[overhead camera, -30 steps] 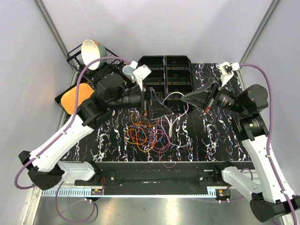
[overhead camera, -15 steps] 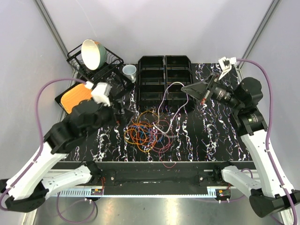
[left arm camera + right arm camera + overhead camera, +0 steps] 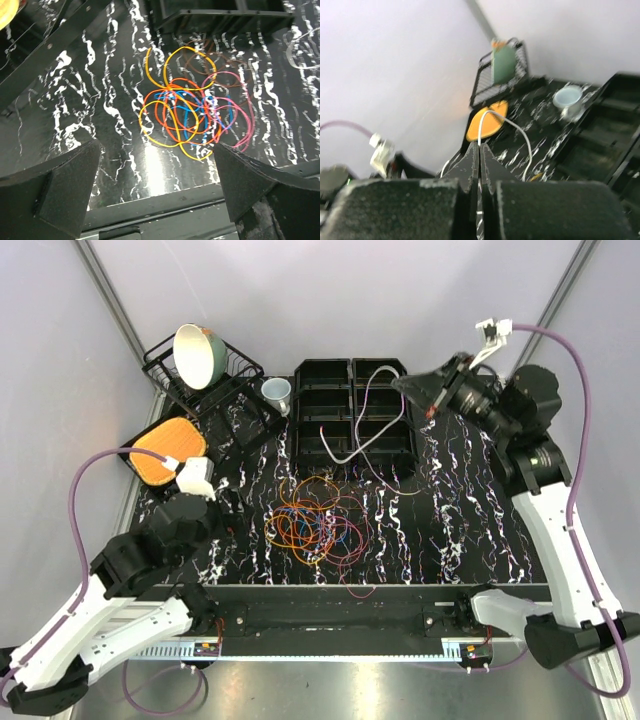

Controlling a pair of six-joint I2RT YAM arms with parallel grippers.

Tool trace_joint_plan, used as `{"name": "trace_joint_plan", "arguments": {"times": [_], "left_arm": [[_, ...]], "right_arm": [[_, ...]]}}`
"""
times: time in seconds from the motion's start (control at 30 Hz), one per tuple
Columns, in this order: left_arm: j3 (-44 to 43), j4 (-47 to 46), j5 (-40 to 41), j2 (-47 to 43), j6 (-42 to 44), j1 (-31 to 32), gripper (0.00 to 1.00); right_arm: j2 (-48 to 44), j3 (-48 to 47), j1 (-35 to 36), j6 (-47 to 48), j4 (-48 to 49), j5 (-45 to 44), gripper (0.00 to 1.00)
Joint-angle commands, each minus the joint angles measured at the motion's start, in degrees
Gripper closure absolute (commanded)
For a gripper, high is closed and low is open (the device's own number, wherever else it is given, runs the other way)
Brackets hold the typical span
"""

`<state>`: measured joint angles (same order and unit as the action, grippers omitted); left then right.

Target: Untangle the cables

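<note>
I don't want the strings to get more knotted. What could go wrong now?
The right gripper is shut on the white cable, which hangs over the black bins. It might snag on a bin wall when pulled. The left gripper is open and holds nothing, so if that cable is hooked in the colourful tangle, the whole pile could drag along. I cannot tell whether it is.
</note>
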<state>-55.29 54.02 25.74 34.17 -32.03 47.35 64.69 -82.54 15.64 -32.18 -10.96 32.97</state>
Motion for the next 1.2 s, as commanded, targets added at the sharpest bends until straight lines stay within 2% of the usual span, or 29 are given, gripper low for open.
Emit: {"name": "trace_joint_plan", "arguments": {"times": [0.0,0.37,0.57,0.77,0.93,1.17], "left_arm": [[3.6,-2.78,3.62,-1.39,-1.63,-0.07,0.01],[6.68,-4.01,6.43,-7.98,-1.55,-0.07,0.01],[6.86,-5.42,5.56,-6.49,-0.49,-0.07,0.01],[6.77,-5.42,5.29,-7.01,-0.49,-0.07,0.01],[7.03,-5.85,5.73,-10.0,-0.49,-0.16,0.01],[7.3,-5.94,6.69,-10.88,-0.75,-0.07,0.01]], "right_arm": [[4.65,-9.19,0.27,4.23,0.24,-8.97,1.0],[29.06,-37.23,0.18,12.49,-3.27,-16.45,1.0],[44.37,-58.3,-0.17,18.47,-7.84,-17.68,1.0],[55.89,-70.54,-2.01,23.3,-9.61,-19.79,1.0],[60.64,-72.41,-4.56,24.1,-9.43,-19.44,1.0],[60.21,-61.88,-6.67,21.29,-6.8,-14.78,1.0]]}}
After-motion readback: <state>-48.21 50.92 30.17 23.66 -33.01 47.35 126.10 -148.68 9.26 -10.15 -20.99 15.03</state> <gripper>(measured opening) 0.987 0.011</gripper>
